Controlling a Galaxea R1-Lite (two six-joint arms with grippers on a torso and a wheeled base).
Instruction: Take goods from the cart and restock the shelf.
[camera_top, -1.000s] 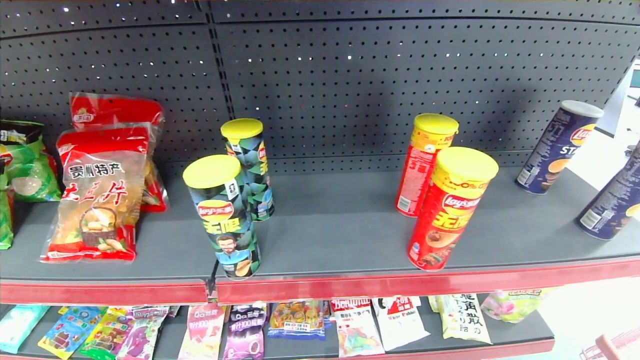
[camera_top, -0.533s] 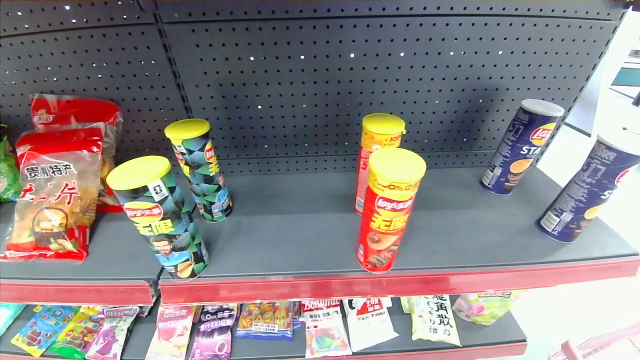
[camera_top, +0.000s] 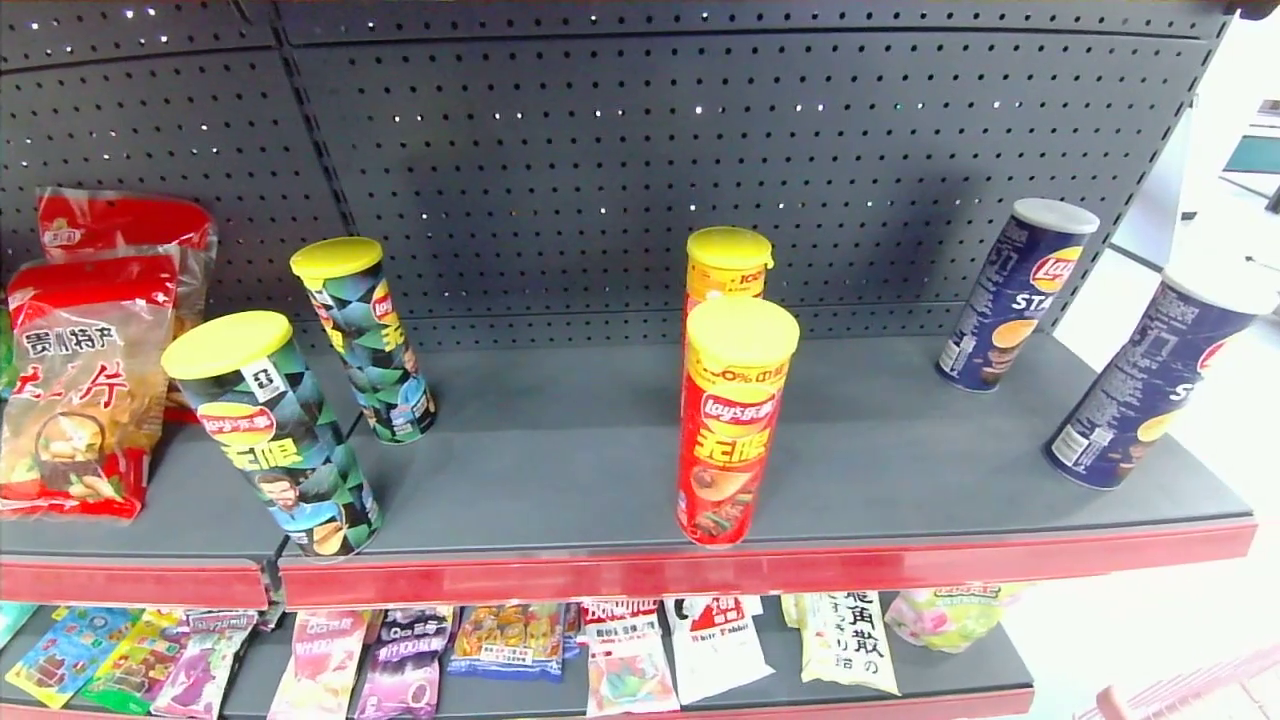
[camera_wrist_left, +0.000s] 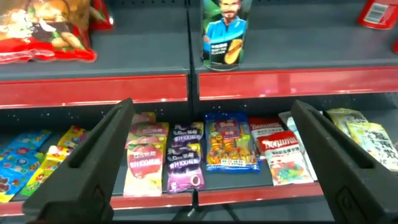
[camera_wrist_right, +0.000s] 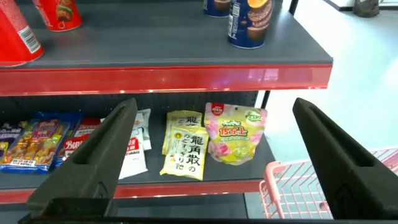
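The grey upper shelf (camera_top: 560, 470) carries two green-and-black chip cans (camera_top: 270, 430) with yellow lids, two red chip cans (camera_top: 733, 420) and two dark blue chip cans (camera_top: 1010, 290). All stand upright. A corner of the pink cart (camera_top: 1180, 695) peeks in low on the right, and its basket rim (camera_wrist_right: 329, 186) is below the shelf end. My left gripper (camera_wrist_left: 212, 104) is open and empty, facing the red shelf lip under a green can (camera_wrist_left: 225, 37). My right gripper (camera_wrist_right: 216, 102) is open and empty, facing the lower shelf near the blue can (camera_wrist_right: 249, 22).
Red snack bags (camera_top: 75, 380) lean at the shelf's left end. The lower shelf (camera_top: 960, 670) holds a row of flat candy packets (camera_top: 500, 650). A perforated back panel (camera_top: 640, 150) closes the rear. Bare board lies between the green and red cans.
The whole head picture has slid left, so the camera has moved sideways to the right. The goods on the shelf have not moved.
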